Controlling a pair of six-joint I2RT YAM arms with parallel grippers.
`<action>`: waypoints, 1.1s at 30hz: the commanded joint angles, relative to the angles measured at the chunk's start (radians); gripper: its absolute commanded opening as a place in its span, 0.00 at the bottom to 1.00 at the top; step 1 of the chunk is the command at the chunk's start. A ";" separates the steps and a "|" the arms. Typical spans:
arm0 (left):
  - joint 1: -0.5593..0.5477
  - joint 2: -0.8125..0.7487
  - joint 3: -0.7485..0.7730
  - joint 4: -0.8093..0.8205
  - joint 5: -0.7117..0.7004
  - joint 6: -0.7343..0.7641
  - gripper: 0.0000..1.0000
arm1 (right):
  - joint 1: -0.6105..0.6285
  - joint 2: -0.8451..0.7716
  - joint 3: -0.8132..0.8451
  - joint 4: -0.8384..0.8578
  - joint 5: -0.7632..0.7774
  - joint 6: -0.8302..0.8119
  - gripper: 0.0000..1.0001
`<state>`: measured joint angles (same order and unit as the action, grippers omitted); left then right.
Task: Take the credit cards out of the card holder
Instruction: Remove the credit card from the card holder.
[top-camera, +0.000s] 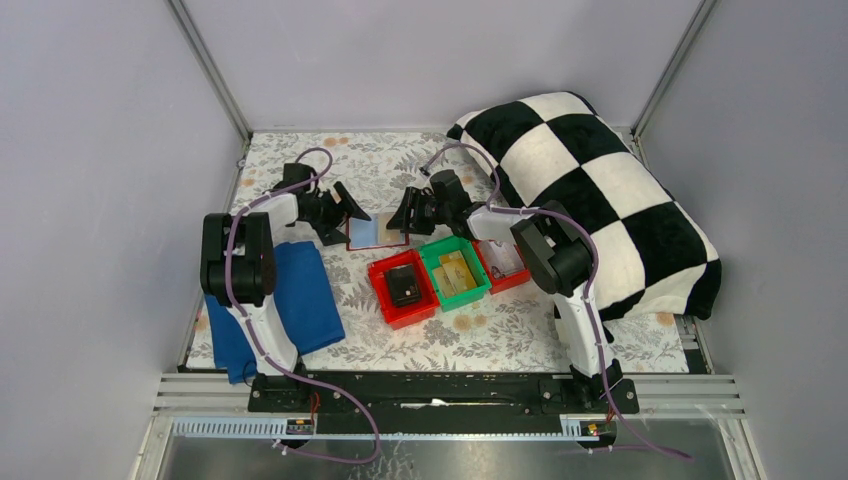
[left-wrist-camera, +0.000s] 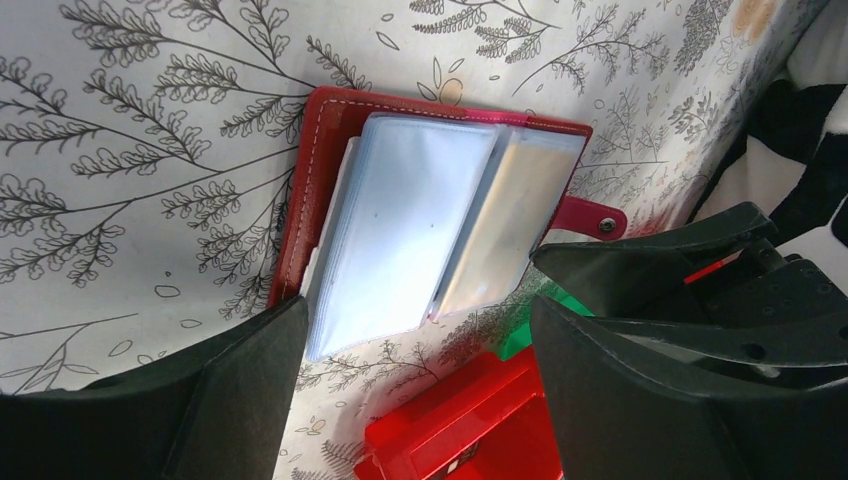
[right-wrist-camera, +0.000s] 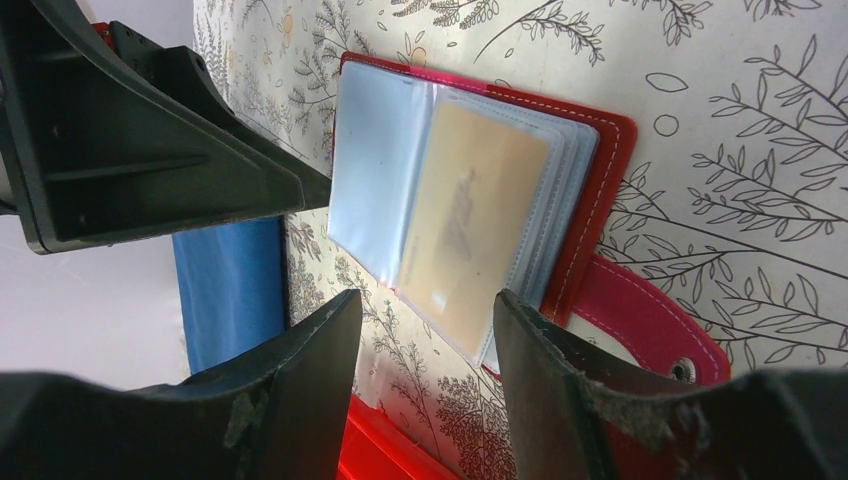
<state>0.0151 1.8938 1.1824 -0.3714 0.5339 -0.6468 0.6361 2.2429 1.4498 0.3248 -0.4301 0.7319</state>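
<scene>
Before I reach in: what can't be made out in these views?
- Top view: card holder pockets too small to count cards.
- Left wrist: sleeves glare-washed; contents unclear.
- Right wrist: tan card print blurred; strap tab end behind right fingers.

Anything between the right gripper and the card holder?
Nothing visible. The right gripper, jaws open, points straight at the open card holder lying flat, with the left gripper open at its other side.
</scene>
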 joint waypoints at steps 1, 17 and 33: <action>0.003 0.017 -0.026 0.047 0.017 -0.005 0.86 | 0.011 -0.051 0.009 0.016 0.004 0.001 0.59; -0.001 0.021 -0.031 0.057 0.029 -0.011 0.86 | 0.013 -0.029 0.008 -0.046 0.058 -0.014 0.59; -0.011 0.028 -0.028 0.060 0.036 -0.011 0.86 | 0.023 0.038 0.089 -0.051 -0.014 0.037 0.59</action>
<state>0.0204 1.8954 1.1679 -0.3424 0.5625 -0.6632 0.6434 2.2601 1.4940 0.2676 -0.4141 0.7452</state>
